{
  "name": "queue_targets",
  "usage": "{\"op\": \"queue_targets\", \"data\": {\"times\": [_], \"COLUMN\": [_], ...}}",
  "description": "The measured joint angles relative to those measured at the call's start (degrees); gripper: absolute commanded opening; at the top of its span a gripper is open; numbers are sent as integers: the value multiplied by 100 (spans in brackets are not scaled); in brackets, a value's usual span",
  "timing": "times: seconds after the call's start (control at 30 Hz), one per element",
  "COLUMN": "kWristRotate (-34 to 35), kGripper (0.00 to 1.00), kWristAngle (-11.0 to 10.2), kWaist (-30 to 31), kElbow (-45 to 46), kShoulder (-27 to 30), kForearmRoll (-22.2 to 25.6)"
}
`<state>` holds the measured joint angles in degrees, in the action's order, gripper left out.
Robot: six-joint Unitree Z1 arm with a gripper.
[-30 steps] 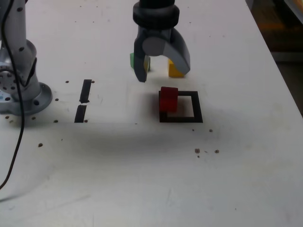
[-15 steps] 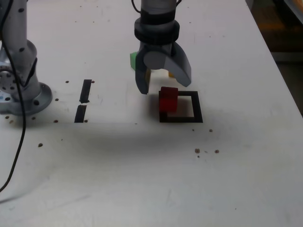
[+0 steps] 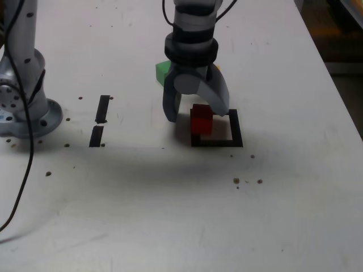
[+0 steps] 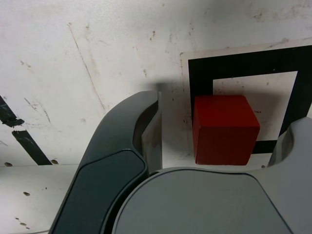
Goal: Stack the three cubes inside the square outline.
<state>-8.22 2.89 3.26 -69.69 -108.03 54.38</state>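
scuffed, speckled white tabletop (image 3: 142, 204) spreads beneath the gripper (image 3: 198, 114), wide open and holding nothing, near the red cube (image 3: 201, 120).

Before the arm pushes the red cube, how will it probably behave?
The red cube looks solid with flat faces, so probably stiff and unlikely to roll. It seems small beside the pincer, so it may be light and slide easily.

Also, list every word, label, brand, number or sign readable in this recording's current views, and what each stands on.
None: no readable text shows in either view.
The red cube, the square outline and the pincer show no lettering.
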Motion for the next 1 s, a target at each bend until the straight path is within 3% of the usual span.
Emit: {"op": "queue_targets", "data": {"times": [0.37, 0.47, 0.77, 1.0], "kWristRotate": [0, 0, 8, 9], "kGripper": [80, 68, 16, 6], "kWristAngle": [0, -1, -67, -23], "kWaist": [140, 148, 154, 194], "kElbow": [-343, -369, -370, -361], "kShoulder": [-339, -396, -403, -403], "kForearmRoll": [-5, 23, -103, -243]}}
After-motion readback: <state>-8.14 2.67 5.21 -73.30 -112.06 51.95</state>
